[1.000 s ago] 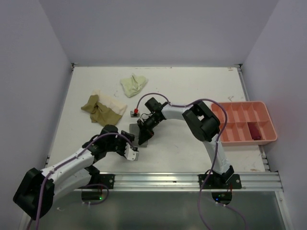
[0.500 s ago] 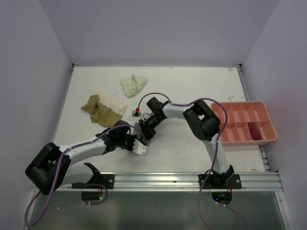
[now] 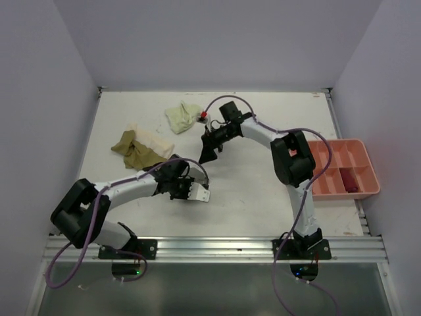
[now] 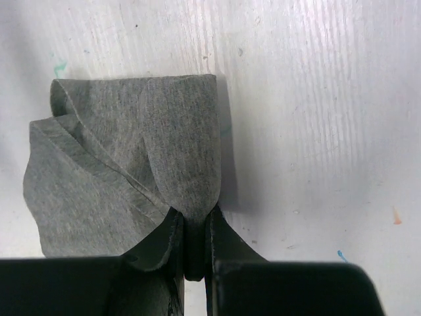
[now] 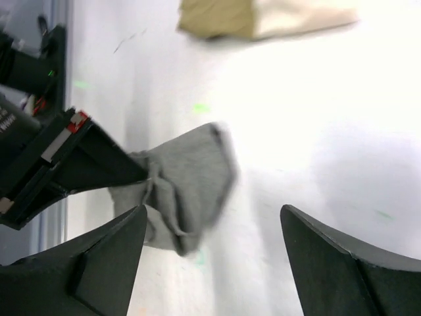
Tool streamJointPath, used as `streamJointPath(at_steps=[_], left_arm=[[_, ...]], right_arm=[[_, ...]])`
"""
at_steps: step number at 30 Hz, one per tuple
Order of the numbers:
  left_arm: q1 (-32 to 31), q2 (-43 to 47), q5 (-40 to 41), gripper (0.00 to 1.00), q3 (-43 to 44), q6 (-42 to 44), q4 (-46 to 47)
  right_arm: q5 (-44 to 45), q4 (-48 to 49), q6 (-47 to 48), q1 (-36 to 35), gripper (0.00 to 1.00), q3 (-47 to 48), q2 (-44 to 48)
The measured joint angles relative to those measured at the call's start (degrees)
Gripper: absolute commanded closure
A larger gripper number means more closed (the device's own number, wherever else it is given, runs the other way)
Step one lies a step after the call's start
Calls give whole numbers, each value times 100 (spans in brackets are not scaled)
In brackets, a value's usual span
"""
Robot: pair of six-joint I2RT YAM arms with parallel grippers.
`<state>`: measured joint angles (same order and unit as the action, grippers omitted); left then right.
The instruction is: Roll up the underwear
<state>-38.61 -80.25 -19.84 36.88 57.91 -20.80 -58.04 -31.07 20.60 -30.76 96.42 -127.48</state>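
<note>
Grey underwear, bunched rather than rolled, sits low-centre in the top view, clamped in the left gripper, while the right gripper hangs spread open; a dark red piece looks finished in the tray, while the cream piece, olive piece and yellow-green piece lie loose at upper left.

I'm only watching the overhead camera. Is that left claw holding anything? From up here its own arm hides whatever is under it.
Observer: Yes. The left wrist camera shows the left gripper shut on a fold of the grey underwear.
Operator: And the other claw?
Observer: The right wrist camera shows the right gripper open, its fingers wide apart and holding nothing.
</note>
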Motion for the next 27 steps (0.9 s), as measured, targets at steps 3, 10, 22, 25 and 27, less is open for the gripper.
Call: streamJointPath(at_steps=[3,10,22,25,27], left_arm=[[2,-544,-201,100,608,-92,-584],[262,-2221,-1095,100,2444,-448,-2079],[1318,-4695,-3126,99,4763,-1086,-4695],[1320,-4874,-3254,96,4852,-1185,-4903],[1320,-4957,-3327,94,4857,-1207,-5016]], right_arm=[[216,46,-63,505,1,125,365],[909,-66,581,1084,1,-490,2234],[2214,-1091,2173,315,29,-2457,4492],[2677,-1086,2212,-411,34,-2798,4444],[2898,-979,2205,-866,33,-2881,4330]])
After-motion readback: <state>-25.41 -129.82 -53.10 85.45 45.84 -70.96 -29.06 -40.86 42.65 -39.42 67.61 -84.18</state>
